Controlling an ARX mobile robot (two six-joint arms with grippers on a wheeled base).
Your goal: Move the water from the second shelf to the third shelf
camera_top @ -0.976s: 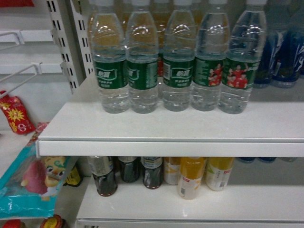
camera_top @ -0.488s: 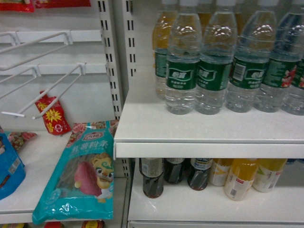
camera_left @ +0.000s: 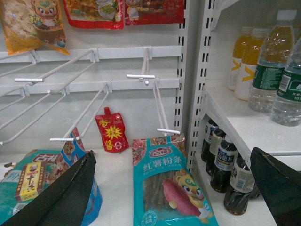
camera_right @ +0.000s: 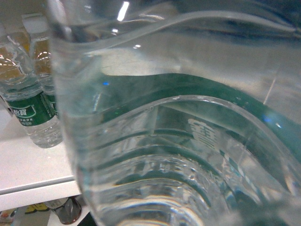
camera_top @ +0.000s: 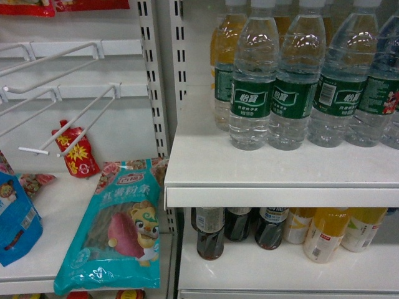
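Note:
One water (camera_right: 178,141) bottle, clear and ribbed with a green label, fills the right wrist view, pressed right up to the camera. It hides my right gripper's fingers, and it sits where they close. More water bottles (camera_top: 252,93) stand in a row on the white shelf (camera_top: 280,171), also seen in the left wrist view as water bottles (camera_left: 268,70). My left gripper (camera_left: 169,188) hangs open in front of the left bay, over a teal packet, holding nothing. Neither gripper shows in the head view.
Dark drink bottles (camera_top: 211,233) and yellow ones (camera_top: 324,233) stand on the lower shelf (camera_top: 280,277). Left of the perforated upright (camera_top: 159,81), white peg hooks (camera_top: 75,124) jut out above a teal noodle packet (camera_top: 121,230), a red pouch (camera_top: 78,152) and a blue bag (camera_top: 15,215).
The head view has swung left: the shelf and its bottles slid right in the picture, and the peg-hook bay with the packets came into view.

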